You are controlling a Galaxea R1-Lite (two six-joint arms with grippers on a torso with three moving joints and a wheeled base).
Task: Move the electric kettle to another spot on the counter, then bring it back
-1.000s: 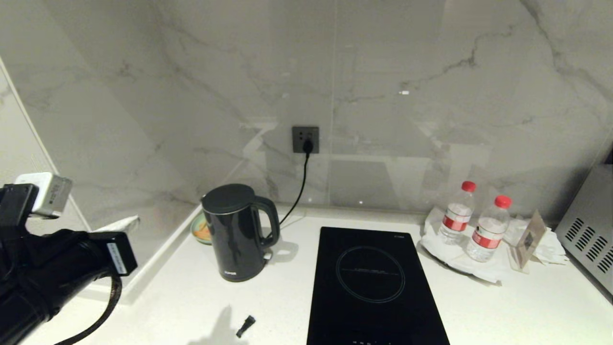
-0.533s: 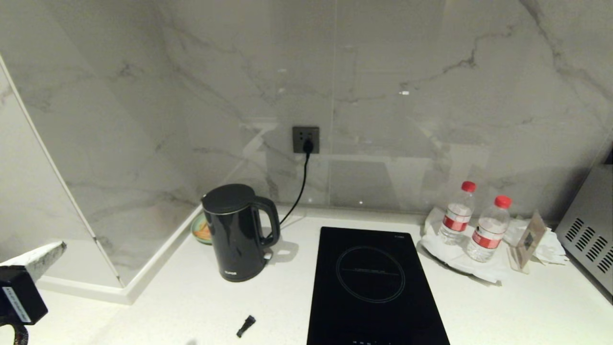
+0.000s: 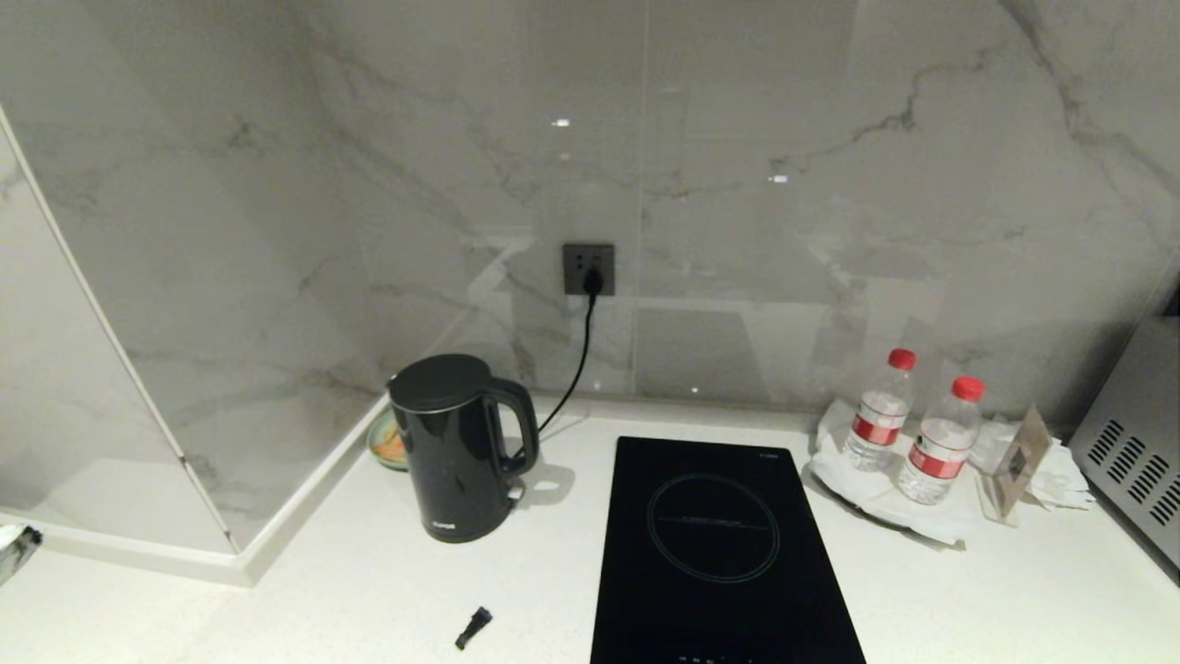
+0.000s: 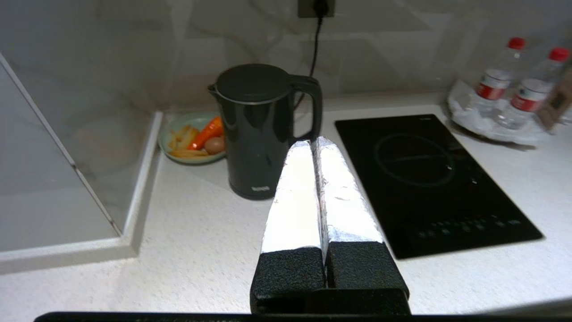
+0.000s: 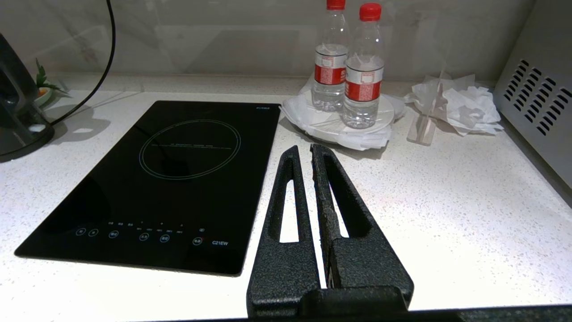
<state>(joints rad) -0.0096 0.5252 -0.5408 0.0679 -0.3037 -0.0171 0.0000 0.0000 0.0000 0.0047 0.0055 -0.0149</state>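
Right gripper (image 5: 303, 152) closed above counter (image 5: 447, 201)

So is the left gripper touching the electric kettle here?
Apart. In the left wrist view the left gripper, shut, hangs short of the electric kettle, with bare counter between it and the kettle's foot.

The bench (image 3: 387, 590) lies open in front of the electric kettle (image 3: 456, 447), broken only by a small black clip (image 3: 473, 628) near the front edge. Left of the kettle a glass panel (image 3: 120, 369) and its white kerb wall off that side, and a plate of food (image 3: 387, 443) fills the corner gap behind. The handle faces right, with bare room between it and the hob (image 3: 719, 553); the cord (image 3: 576, 360) hangs behind. Two bottles (image 3: 908, 424) and crumpled paper crowd the far right, beside a vented metal box (image 3: 1134, 461)
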